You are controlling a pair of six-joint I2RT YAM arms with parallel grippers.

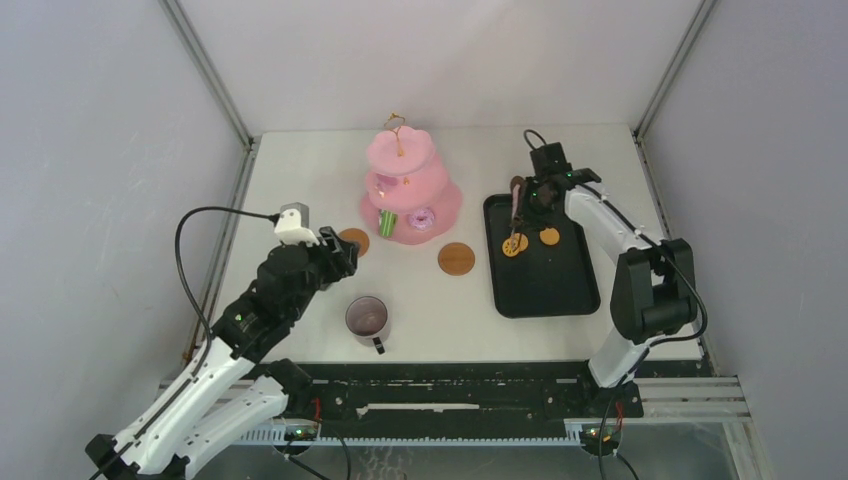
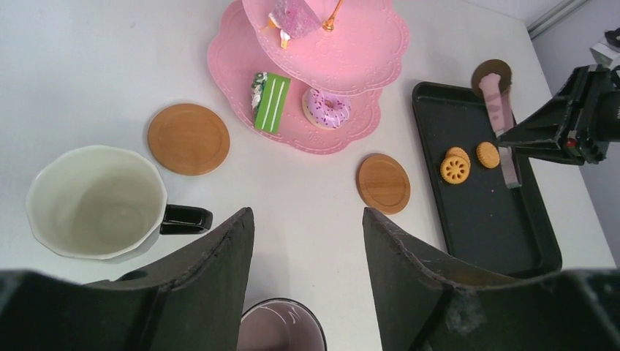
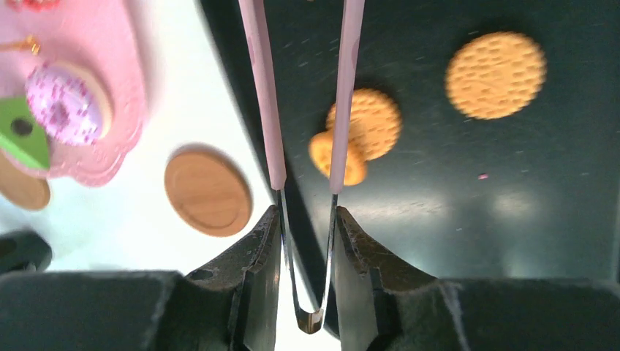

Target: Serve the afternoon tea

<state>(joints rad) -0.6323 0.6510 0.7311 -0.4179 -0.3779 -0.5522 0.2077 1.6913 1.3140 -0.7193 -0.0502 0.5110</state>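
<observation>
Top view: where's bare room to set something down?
Free: near half of the black tray, this side of the cookies; table between the mug and tray. Crowded: tray's far end, where the right pincer holds tongs, and round the cake stand.

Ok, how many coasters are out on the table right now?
2. One wooden coaster lies on the table on the left arm's side of the pink cake stand; the other sits between the stand and the black tray. Both are bare. None looks hidden.
</observation>
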